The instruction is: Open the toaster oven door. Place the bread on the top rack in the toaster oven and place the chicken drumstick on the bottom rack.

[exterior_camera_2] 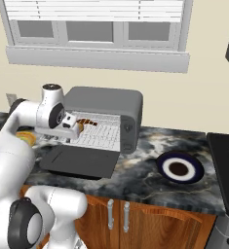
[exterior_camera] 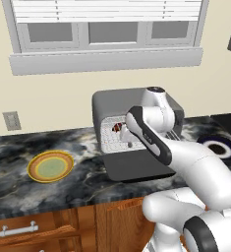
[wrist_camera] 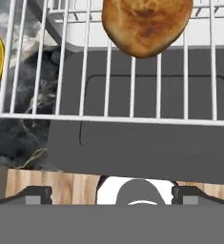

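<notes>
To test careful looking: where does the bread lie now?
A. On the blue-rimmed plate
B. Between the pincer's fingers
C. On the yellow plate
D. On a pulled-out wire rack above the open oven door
D: in the hand view the bread lies on the wire rack, with the toaster oven door lying open beneath it.

Kitchen backdrop, cream wall over dark marbled counter.
Window (exterior_camera: pixel 106 29) with white blinds and a grey sill sits above the counter (exterior_camera: pixel 18 167); a grey outlet (exterior_camera: pixel 11 120) is on the wall at left; wooden cabinets (exterior_camera_2: pixel 150 221) with silver handles stand below; a black stovetop (exterior_camera_2: pixel 226 163) lies at right.
</notes>
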